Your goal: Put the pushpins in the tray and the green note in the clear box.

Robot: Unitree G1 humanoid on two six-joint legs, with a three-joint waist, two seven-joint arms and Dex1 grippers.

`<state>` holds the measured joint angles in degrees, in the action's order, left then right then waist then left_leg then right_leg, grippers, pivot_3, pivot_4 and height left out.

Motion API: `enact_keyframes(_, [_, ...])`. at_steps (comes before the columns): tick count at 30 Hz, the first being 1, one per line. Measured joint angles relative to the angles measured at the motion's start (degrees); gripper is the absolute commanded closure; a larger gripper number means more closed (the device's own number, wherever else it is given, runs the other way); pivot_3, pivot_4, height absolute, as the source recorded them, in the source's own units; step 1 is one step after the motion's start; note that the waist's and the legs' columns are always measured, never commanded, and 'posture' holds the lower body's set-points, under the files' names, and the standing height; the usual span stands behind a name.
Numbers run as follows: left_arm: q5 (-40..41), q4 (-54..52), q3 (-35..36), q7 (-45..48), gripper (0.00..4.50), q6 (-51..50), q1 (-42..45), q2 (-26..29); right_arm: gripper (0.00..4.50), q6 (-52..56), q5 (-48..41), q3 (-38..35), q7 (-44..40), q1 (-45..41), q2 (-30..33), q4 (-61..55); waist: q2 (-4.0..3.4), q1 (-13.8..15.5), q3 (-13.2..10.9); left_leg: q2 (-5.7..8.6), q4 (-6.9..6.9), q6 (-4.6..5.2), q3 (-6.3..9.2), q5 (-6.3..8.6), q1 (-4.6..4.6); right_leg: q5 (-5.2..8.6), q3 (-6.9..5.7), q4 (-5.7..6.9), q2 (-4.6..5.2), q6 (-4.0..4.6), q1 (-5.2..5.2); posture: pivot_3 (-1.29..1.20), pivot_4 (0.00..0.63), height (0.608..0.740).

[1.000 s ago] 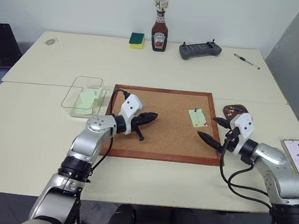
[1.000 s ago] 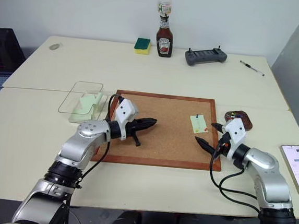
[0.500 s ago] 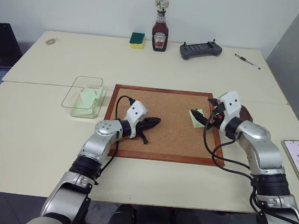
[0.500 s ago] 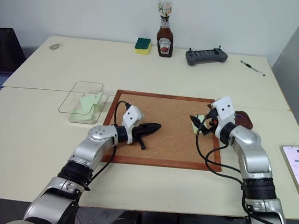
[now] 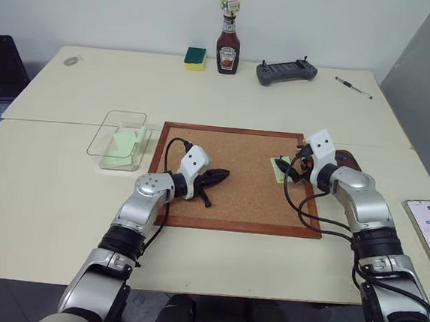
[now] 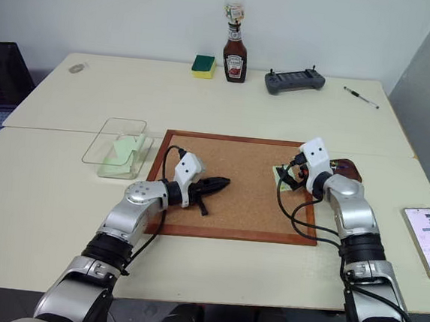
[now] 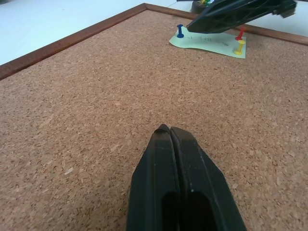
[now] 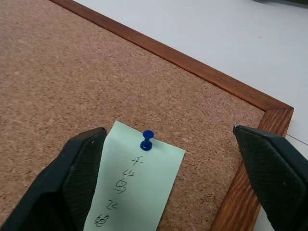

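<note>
- Nearest the viewer, the left gripper is resting low over the cork board, its two black fingers pressed together and holding nothing — it is taking no part in the work at this moment.
- A little farther and to the robot's right, the right gripper is hovering over the green note, its fingers spread wide to either side of the paper and not yet touching anything that can be seen.
- The green note is lying flat on the right part of the cork board, near the frame, with handwriting on it. A blue pushpin is holding its far edge, and a red pushpin and a yellow pushpin are standing at its other end — so three pins are still fastening it.
- Just beyond the board's right edge, the tray is sitting on the table with a few small coloured things in it, probably pins already collected, though they are too small to count.
- On the far left of the board, the clear box is waiting on the table; something pale green is already lying inside, possibly another note.
- Judging from this, the task is part done: this note's three pins need pulling and dropping in the tray, and then the note needs carrying across to the clear box.
</note>
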<state>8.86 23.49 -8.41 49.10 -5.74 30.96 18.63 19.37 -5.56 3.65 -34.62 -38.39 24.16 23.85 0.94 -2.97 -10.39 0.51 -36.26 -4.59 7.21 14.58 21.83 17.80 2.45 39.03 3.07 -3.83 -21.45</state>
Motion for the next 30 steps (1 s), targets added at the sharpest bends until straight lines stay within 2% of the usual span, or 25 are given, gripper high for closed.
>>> enact_keyframes(16, [0.0,-1.5,0.1,0.2,4.5,-1.3,-0.9,-0.1,3.99,-1.8,2.0,1.2,-2.0,-3.5,-1.5,5.8,-0.08,-0.2,0.0,0.02,-0.02,0.0,0.01,0.0,-0.01,0.0,-0.01,0.0,0.02,0.0,0.04,0.0,0.15,0.74])
enact_keyframes(19, [0.0,-1.5,0.1,0.2,4.5,-1.3,-1.0,-0.2,4.42,-0.9,2.0,1.3,-2.4,-3.7,-1.8,5.8,-0.1,-0.2,0.1,0.02,-0.04,0.0,0.02,0.0,-0.03,0.0,-0.01,0.0,0.02,0.0,0.07,0.0,0.15,0.74])
enact_keyframes(30, [-0.1,-1.8,-0.1,0.4,4.5,-1.4,-1.2,-0.1,4.42,2.5,1.1,0.8,-2.5,-3.5,-1.9,3.5,-0.15,-0.2,0.1,0.03,-0.11,0.0,0.05,0.0,-0.01,-0.01,-0.02,0.03,0.02,-0.01,0.07,0.0,0.15,0.74])
